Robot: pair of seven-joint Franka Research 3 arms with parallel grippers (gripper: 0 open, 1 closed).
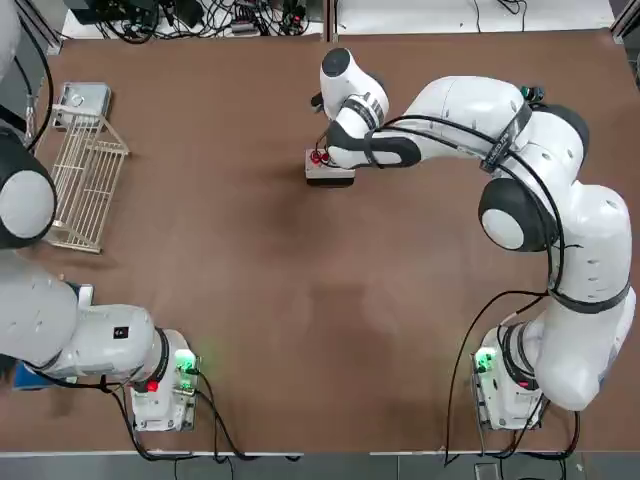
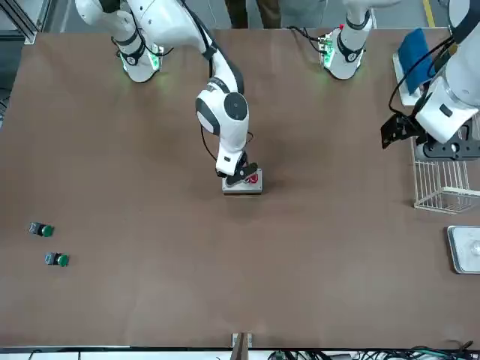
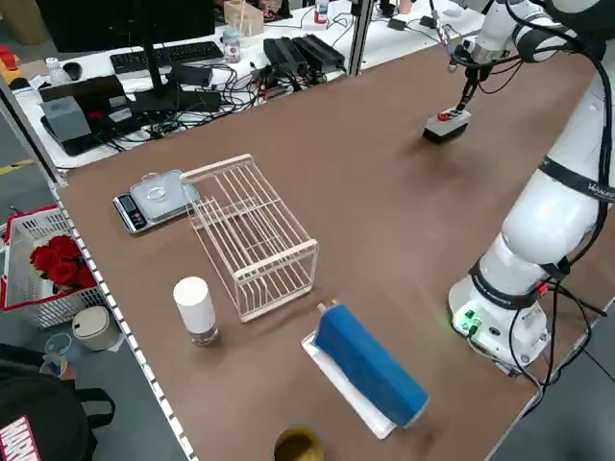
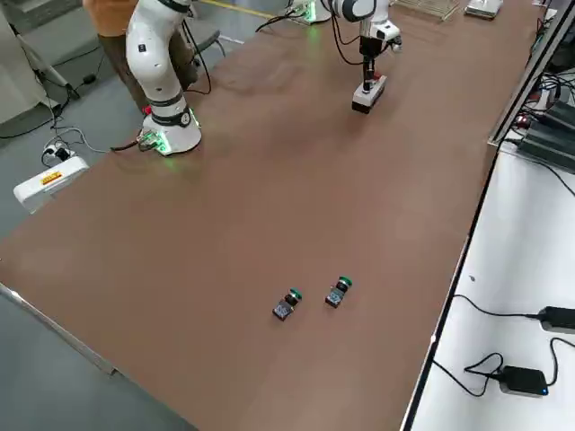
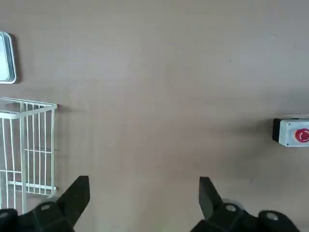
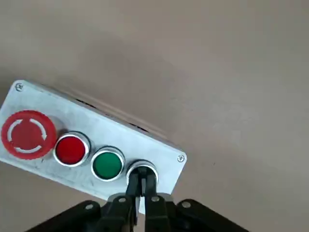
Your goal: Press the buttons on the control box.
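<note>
The control box [image 6: 145, 140] is a small white box with a dark base, lying mid-table toward the far side [image 1: 328, 172]. Its buttons run in a row: a large red one [image 6: 28, 134], a smaller red [image 6: 71, 149], a green [image 6: 107, 164] and a dark one [image 6: 137, 169]. My right gripper [image 6: 141, 182] is shut, and its joined tips rest on the dark end button, hiding most of it. In the front view the right gripper [image 2: 244, 176] stands upright over the box [image 2: 241, 187]. My left gripper [image 5: 142, 198] hangs open and holds nothing, well above the table by the wire rack [image 2: 400, 129].
A white wire rack [image 1: 85, 185] and a grey metal box [image 1: 82, 100] lie at the far left. Two loose green-topped black knobs [image 2: 41, 229] [image 2: 56, 259] lie far to the right. A blue block [image 3: 370, 370] and a white cylinder [image 3: 195, 307] stand near the left edge.
</note>
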